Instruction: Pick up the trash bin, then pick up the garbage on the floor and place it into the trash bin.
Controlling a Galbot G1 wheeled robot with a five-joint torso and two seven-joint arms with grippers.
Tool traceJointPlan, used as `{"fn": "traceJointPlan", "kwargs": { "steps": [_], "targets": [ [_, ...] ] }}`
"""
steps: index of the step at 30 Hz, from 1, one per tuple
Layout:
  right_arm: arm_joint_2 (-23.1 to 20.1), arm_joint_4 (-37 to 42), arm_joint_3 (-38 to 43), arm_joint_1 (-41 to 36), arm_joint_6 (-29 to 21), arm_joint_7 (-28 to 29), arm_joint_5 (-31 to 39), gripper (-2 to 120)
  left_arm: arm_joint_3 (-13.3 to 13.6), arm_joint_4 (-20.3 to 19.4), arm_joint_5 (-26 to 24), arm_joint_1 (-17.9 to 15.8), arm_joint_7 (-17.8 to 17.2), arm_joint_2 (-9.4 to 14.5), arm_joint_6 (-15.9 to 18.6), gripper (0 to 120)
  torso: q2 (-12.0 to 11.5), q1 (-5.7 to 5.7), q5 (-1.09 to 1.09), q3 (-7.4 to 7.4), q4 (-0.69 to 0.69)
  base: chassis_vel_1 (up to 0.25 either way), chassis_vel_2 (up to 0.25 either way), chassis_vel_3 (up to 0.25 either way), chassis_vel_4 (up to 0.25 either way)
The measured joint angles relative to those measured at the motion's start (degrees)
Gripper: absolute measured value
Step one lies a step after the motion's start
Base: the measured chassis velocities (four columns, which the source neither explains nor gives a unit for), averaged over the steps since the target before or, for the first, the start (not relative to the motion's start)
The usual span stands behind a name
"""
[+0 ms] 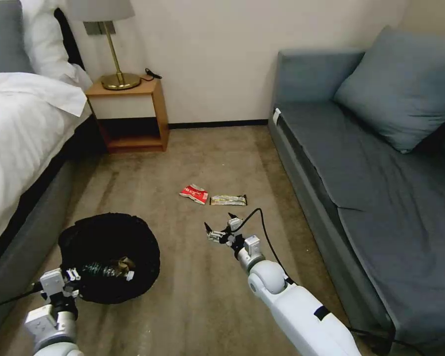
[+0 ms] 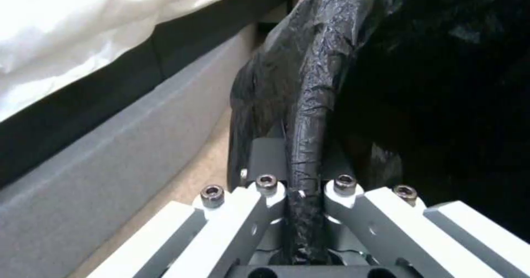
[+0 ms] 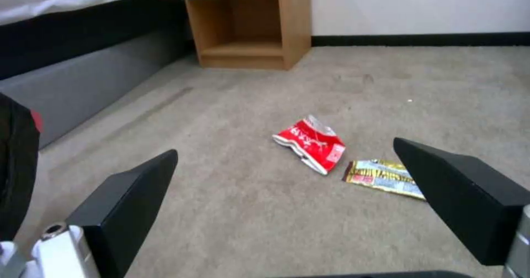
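Note:
The trash bin [image 1: 109,232], lined with a crinkly black bag, is at the lower left beside the bed. My left gripper [image 1: 76,274] is shut on its near rim; in the left wrist view the bag-covered rim [image 2: 309,104] runs pinched between the fingers [image 2: 265,195]. Crumpled brown paper [image 1: 121,266] lies inside the bin. On the carpet ahead lie a red-white snack packet [image 1: 194,193] [image 3: 312,143] and a long bar wrapper [image 1: 228,200] [image 3: 381,176]. My right gripper [image 1: 220,221] [image 3: 285,147] hovers open just short of them, holding nothing.
A bed [image 1: 24,128] runs along the left and a grey sofa [image 1: 361,163] along the right. A wooden nightstand [image 1: 133,113] with a brass lamp [image 1: 114,74] stands against the far wall. Open carpet [image 1: 207,148] lies between them.

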Motion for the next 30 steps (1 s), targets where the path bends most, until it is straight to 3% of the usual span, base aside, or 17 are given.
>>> {"fn": "traceJointPlan", "kwargs": {
  "steps": [13,30],
  "targets": [
    [2.6,-2.6,0.3,-0.1,0.7,-0.9,-2.9,100,-0.4,-0.5,-0.5,0.5,-0.2,0.3,0.0,4,0.0,0.00,0.00,0.00,0.00,-0.063,0.069,0.064,-0.072],
    [2.7,-4.0,0.9,0.3,1.5,-2.0,-4.2,100,-0.4,1.2,-0.3,0.6,-0.3,0.0,-0.9,4,0.0,0.00,0.00,0.00,0.00,-0.077,0.077,0.072,-0.079]
  ]
}}
